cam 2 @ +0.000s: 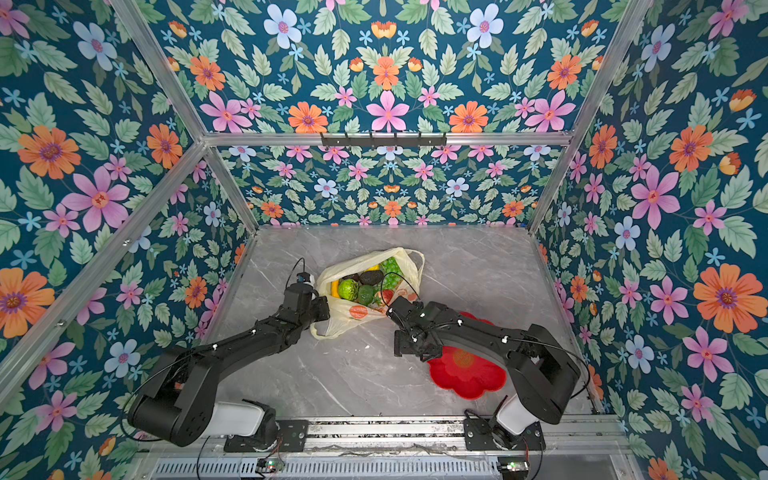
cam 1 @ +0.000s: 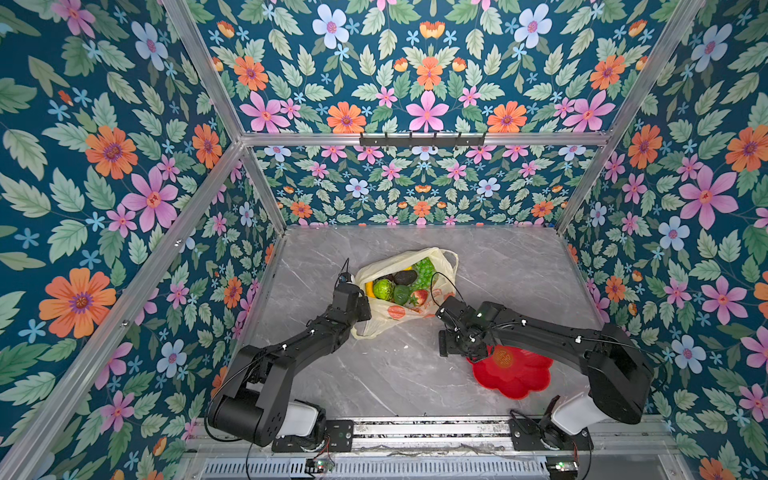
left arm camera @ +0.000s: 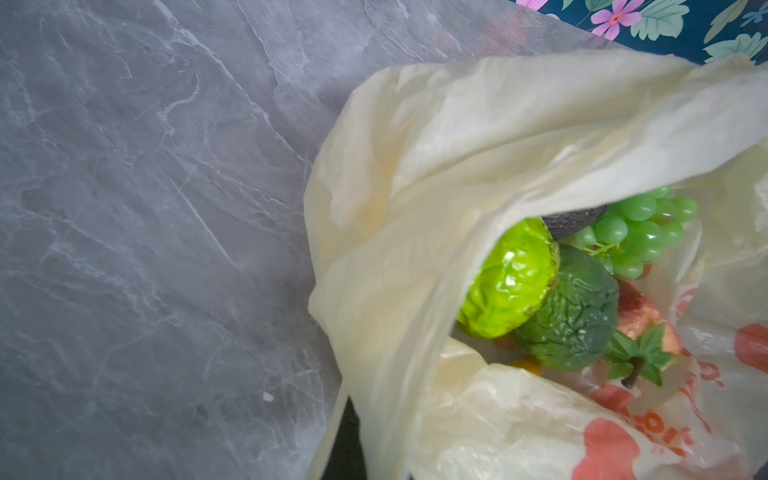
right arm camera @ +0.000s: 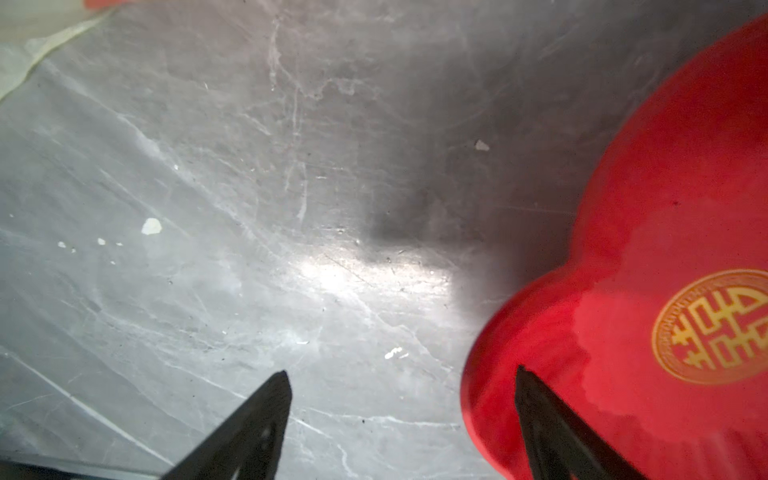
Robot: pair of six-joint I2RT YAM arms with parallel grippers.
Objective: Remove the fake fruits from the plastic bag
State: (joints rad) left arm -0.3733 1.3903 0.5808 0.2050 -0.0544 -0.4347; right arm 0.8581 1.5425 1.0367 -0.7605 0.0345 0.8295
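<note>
The plastic bag (cam 1: 376,326) lies open in the middle of the grey table in both top views, cream with orange prints. Inside it lie the fake fruits: a bright green bumpy fruit (cam 1: 383,289), a dark avocado (cam 1: 405,277), green grapes (left arm camera: 640,232), a darker green fruit (left arm camera: 569,316), a strawberry (cam 1: 419,297) and a yellow banana end (cam 1: 369,286). My left gripper (cam 1: 365,309) is shut on the bag's near left rim, and the film stretches taut over its fingers. My right gripper (right arm camera: 403,372) hangs open and empty over bare table, to the right of the bag.
A red flower-shaped dish (cam 1: 515,374) sits at the front right, partly under my right arm, with one right finger over its edge (right arm camera: 498,374). Floral walls close in three sides. A black hook rail (cam 1: 422,139) hangs on the back wall.
</note>
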